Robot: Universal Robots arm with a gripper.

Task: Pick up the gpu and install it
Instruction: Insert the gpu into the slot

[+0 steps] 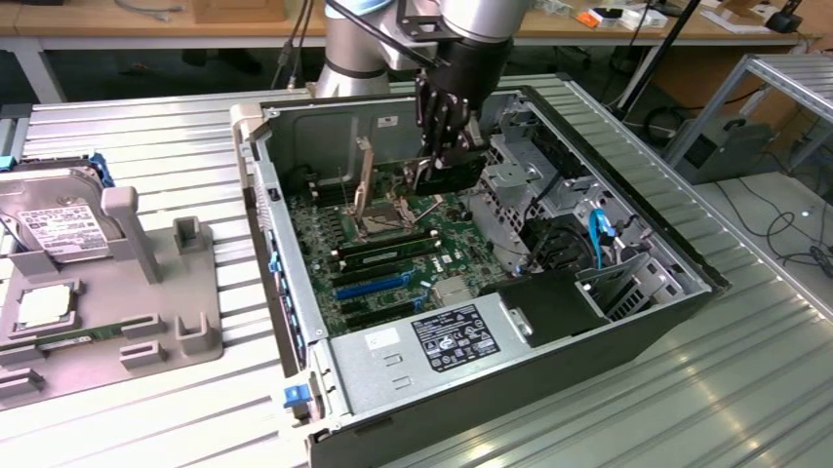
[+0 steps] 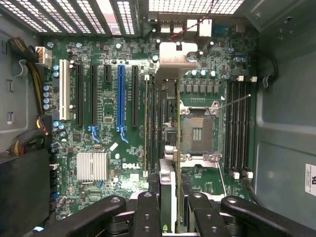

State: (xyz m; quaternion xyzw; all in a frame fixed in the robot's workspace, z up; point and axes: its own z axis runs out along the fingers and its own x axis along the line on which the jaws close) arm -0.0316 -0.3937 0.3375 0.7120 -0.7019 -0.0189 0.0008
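Note:
My gripper hangs inside the open computer case, over the green motherboard near the CPU socket. It is shut on the gpu, a thin dark card that hangs on edge below the fingers. In the wrist view the gpu runs edge-on from between the black fingers of the gripper out to its silvery-tan bracket. It floats above the board, between the CPU socket and the row of expansion slots with a blue slot.
A drive cage and cables with a blue lead stand close at the exterior view's right. The power supply fills the near end of the case. A hard drive rests on a grey fixture outside the case.

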